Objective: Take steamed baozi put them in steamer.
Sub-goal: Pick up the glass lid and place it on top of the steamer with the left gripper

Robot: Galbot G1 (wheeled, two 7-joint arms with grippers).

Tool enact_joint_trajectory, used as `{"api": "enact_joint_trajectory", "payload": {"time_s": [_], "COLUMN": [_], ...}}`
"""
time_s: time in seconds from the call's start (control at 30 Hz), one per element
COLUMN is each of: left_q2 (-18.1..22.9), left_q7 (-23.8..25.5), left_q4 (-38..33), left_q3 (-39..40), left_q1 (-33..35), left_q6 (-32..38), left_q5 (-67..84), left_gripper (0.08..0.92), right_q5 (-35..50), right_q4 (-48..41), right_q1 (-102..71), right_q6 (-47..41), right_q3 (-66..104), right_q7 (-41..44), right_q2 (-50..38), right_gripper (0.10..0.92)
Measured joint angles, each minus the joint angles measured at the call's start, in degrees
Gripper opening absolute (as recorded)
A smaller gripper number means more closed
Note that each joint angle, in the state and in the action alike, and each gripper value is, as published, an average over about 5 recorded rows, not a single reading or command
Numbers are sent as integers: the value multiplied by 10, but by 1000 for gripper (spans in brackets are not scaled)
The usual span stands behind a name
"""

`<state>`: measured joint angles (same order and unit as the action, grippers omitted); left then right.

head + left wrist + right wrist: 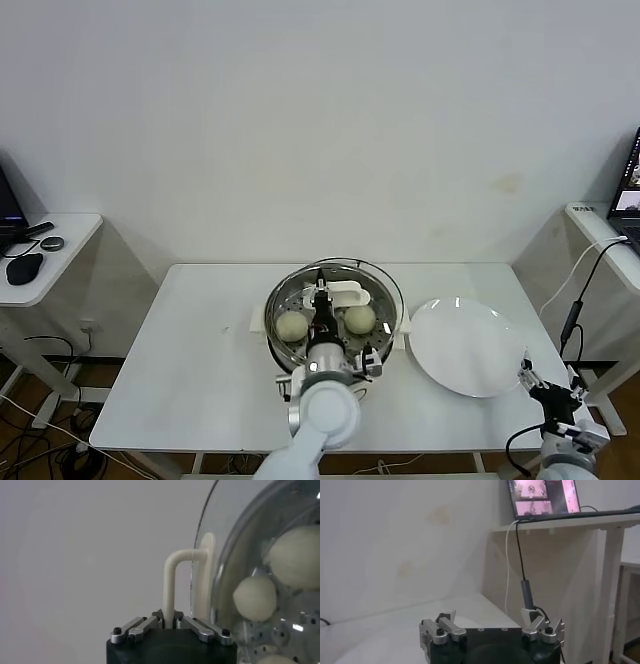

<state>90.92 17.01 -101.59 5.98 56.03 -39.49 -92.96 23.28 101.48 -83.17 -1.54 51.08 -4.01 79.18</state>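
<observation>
Left tool [320, 300]: clenched on the white handle [172, 587] of the glass lid [385, 285]; positioned over the steamer centre, arm reaching in from the near worktop edge.
Handle: upright loop rising from between the closed fingers [142, 626] in the left wrist view, joined to the lid disc.
Glass lid: held tilted above the steamer, its far rim raised beyond the left tool.
Steamer [280, 335]: round steel pot directly beneath the left tool, perforated tray visible inside.
Steamed baozi [291, 325]: inside the steamer; one to the left of the left tool, one [359, 318] to its right; in the left wrist view, rounded cream buns [255, 598] seen through the lid glass; total count cannot be told.
Worktop [190, 350]: white, carrying steamer and plate.
Plate [465, 345]: flat, white, just beside the steamer, between the left tool and the right tool.
Right tool [548, 392]: released, fingers [440, 629] spread wide, holding nothing; parked at the near right corner of the worktop, beside the plate rim.
</observation>
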Motion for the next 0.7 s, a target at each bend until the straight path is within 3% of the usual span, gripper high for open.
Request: {"api": "enact_joint_trajectory", "payload": {"time_s": [0.7], "left_q2": [-10], "left_q7": [8], "left_q4": [21], "left_q3": [-4], "left_q1": [-6], "left_q6": [0], "left_q5": [-20], "left_gripper": [172], "right_q5": [-3], "right_q4": [-5], "right_q1": [0], "right_q6": [2], "right_q3": [-3], "right_q7": [0], "right_q2": [0], "right_gripper": [823]}}
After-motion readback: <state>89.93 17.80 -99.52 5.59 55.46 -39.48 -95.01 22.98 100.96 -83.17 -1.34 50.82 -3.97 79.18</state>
